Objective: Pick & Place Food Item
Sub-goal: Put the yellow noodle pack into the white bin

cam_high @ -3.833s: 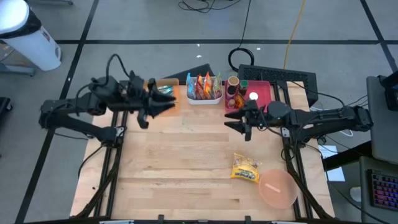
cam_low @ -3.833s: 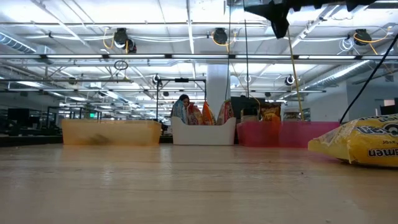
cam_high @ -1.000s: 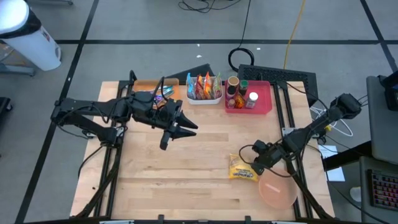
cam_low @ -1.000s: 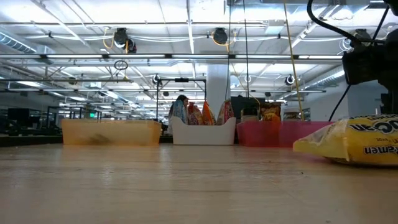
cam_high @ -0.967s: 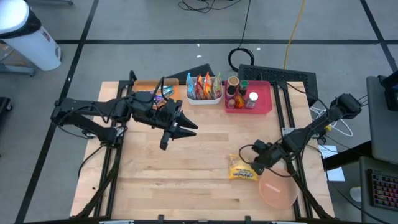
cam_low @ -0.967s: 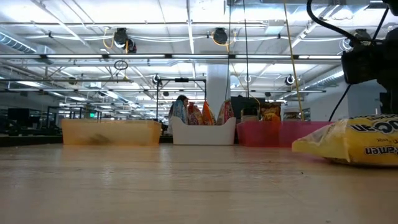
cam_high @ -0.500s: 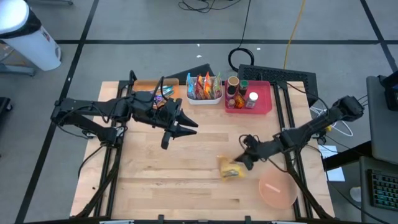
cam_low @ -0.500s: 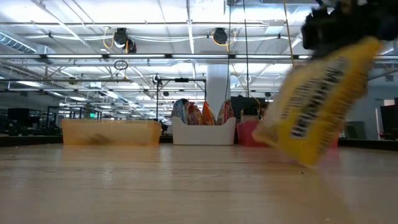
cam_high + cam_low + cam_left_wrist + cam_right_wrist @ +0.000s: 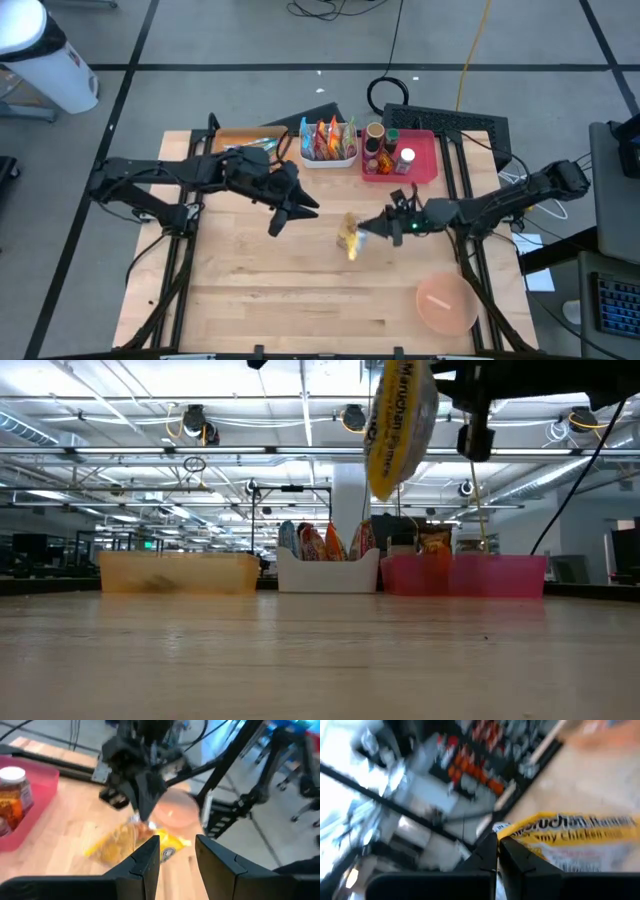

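Yellow noodle packet with dark lettering; pale wood-grain table; translucent pink bowl; pink-red tray; amber bin; white basket; black arms.

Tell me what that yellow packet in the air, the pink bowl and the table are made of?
Packet: looks like glossy printed plastic film; it bends limply under the right gripper. Bowl: probably matte plastic, evenly coloured pink. Table: pale wood, with visible plank seams and grain.

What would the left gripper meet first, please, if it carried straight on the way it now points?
Most likely the yellow noodle packet hanging from the shut right gripper. The left gripper, jaws apart and empty, points at it across bare table, though depth and height are hard to judge.
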You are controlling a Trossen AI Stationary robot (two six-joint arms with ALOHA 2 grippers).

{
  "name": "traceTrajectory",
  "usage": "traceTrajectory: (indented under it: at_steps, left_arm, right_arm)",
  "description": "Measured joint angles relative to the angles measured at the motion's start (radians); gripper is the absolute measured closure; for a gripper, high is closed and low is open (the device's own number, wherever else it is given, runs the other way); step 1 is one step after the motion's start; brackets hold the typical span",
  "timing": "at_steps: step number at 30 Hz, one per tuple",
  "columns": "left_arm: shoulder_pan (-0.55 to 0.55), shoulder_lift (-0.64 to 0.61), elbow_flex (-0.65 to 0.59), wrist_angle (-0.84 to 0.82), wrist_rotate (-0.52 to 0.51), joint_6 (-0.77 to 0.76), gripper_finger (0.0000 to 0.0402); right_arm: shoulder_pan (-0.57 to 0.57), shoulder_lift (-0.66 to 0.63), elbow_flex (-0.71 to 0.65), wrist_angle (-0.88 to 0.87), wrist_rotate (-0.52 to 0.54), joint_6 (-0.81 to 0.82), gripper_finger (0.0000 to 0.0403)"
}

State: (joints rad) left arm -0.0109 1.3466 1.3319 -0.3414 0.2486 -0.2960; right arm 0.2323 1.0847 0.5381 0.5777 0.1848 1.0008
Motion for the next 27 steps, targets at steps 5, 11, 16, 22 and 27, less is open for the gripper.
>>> traceTrajectory:
  at_steps: [5,11,16,22,27]
  left_arm:
    - [-0.001,0.029,0.0,0.003,-0.047,0.042,0.0268]
    - [-0.001,0.029,0.0,0.003,-0.226,0.055,0.0268]
    - [-0.005,0.029,0.0,-0.002,-0.321,0.067,0.0268]
    - [-0.004,0.052,0.001,0.004,-0.412,0.154,0.0268]
    - [-0.005,0.07,0.001,0.005,-0.414,0.187,0.0268]
  right_arm:
    - [-0.051,0.0,0.0,0.123,0.138,-0.011,0.0403]
    - [-0.106,0.0,0.001,0.224,0.374,-0.049,0.0403]
    - [-0.146,0.0,0.001,0.264,0.451,-0.056,0.0403]
    - [-0.186,0.013,0.026,0.268,0.441,-0.055,0.0403]
    - [-0.207,0.079,0.09,0.262,0.354,-0.077,0.0403]
